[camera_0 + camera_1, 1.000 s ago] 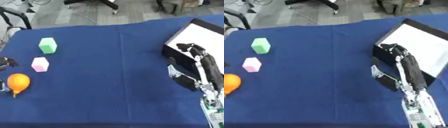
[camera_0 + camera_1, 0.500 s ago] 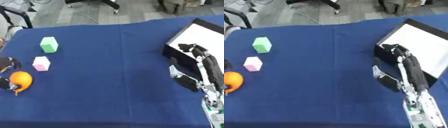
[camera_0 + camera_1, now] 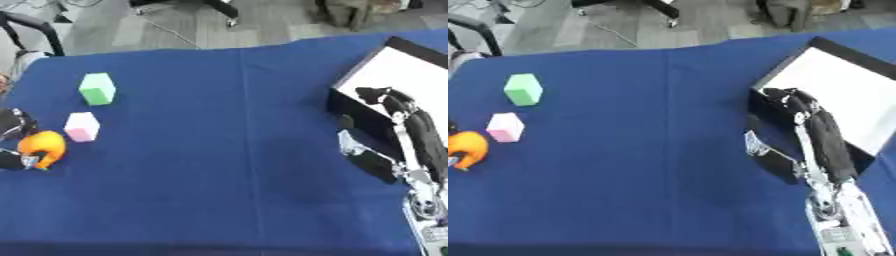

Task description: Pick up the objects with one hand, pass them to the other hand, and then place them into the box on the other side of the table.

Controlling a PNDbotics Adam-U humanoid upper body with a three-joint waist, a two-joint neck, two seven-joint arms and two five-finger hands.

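Gripping the orange object (image 3: 42, 146) at the far left edge of the blue table (image 3: 219, 165), the left hand (image 3: 12, 125) is mostly out of frame; dark fingers show above and below the object and seem curled on it, though the hold is only partly visible. Judged from that, the object could slip as it lifts, since it is rounded and caught near the table's edge, where a drop might roll it off. Just beside it lies a pink cube (image 3: 82, 126), close enough to be nudged. A green cube (image 3: 97, 88) sits further back, apart. The middle of the cloth gives room for a handover. At the right, the right hand (image 3: 791, 99) hangs with fingers curled, holding nothing, over the near wall of the white-floored box (image 3: 846, 87), whose raised black rim could catch a low pass.
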